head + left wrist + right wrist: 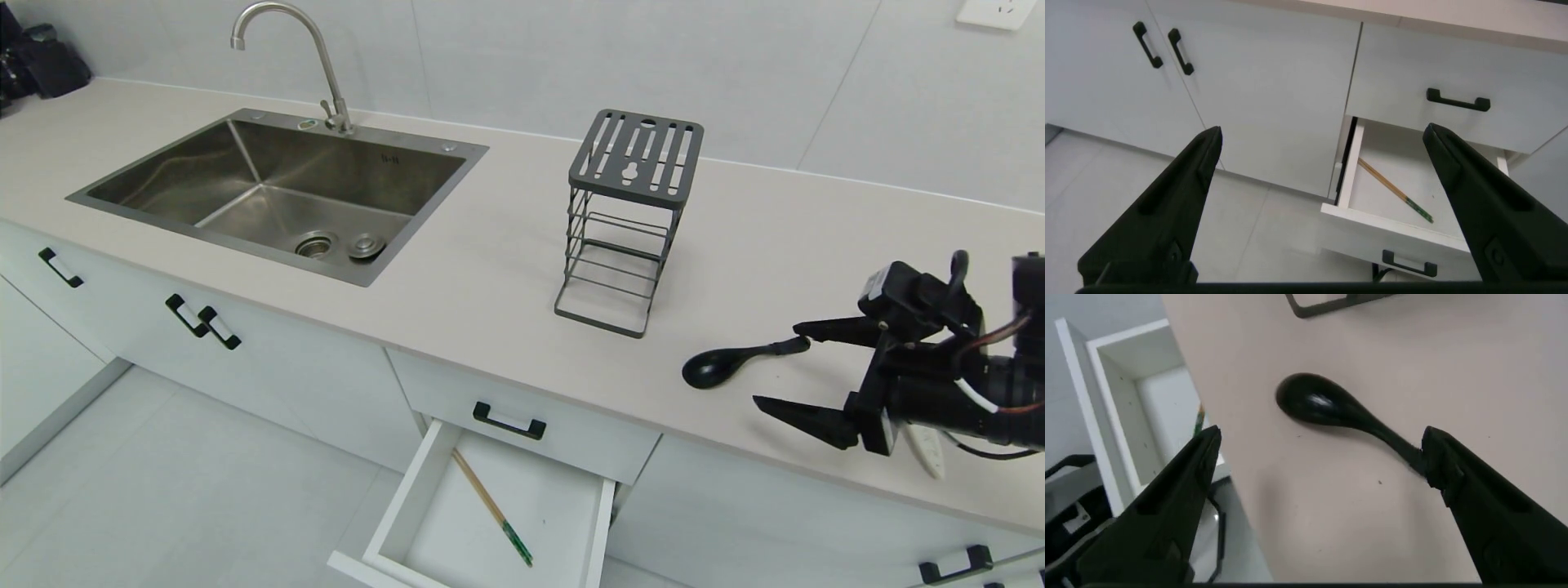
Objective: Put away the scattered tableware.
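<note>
On the table [490,269], to the right of the rack [629,220], a black spoon [718,366] is laid flat with its handle directed towards the right end effector [775,365]. This end effector is spread wide and nothing is held in it. The handle end is located just beside one finger; contact cannot be confirmed. The left end effector [1323,135] is likewise spread wide and empty, and is positioned in front of the cabinets, facing the open drawer [424,490].

Chopsticks [490,506] are seen lying inside the drawer, so that part of the task is judged complete. The spoon is not yet stowed and is judged to be the item in hand. A white object [927,453], partly hidden beneath the right arm, is also present on the table; its kind cannot be determined. The task is therefore assessed as partly done, with the drawer presumably to be closed last.
</note>
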Motion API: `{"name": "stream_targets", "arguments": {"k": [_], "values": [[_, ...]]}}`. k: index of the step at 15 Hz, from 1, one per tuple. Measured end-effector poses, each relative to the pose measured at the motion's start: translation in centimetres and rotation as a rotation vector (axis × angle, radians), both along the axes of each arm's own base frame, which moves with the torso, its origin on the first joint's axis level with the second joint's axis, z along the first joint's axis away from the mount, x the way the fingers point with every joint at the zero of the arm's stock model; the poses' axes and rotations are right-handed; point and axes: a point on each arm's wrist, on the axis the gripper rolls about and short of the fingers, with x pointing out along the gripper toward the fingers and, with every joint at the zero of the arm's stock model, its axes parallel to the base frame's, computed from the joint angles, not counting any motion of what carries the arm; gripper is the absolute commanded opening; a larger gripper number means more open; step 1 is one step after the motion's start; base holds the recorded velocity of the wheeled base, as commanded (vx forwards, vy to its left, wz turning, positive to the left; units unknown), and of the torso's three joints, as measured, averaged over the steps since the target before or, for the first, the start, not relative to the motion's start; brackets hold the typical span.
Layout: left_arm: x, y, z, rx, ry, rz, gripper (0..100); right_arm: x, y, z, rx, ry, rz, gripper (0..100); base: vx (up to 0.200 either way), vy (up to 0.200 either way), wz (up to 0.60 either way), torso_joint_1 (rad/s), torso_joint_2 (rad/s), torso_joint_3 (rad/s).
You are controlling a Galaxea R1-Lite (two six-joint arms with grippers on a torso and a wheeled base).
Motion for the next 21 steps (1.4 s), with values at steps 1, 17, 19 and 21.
{"name": "stream_targets", "arguments": {"k": [1, 17, 19, 21], "values": [[0.0, 0.0, 0.0, 0.000, 0.000, 0.000, 100, 0.5, -0.2, -0.3, -0.006, 0.007, -0.005, 100, 0.000, 0.000, 0.00, 0.000, 0.00, 0.000], [0.0, 0.0, 0.0, 0.000, 0.000, 0.000, 100, 8.9, -1.7, -3.3, 0.009, 0.074, -0.013, 100, 0.000, 0.000, 0.00, 0.000, 0.00, 0.000], [0.0, 0.0, 0.0, 0.000, 0.000, 0.000, 100, 9.6, -1.4, -3.7, 0.026, 0.084, 0.020, 100, 0.000, 0.000, 0.00, 0.000, 0.00, 0.000], [0.0, 0.0, 0.0, 0.000, 0.000, 0.000, 100, 10.1, -1.2, -4.2, 0.031, 0.092, 0.035, 100, 0.000, 0.000, 0.00, 0.000, 0.00, 0.000]]}}
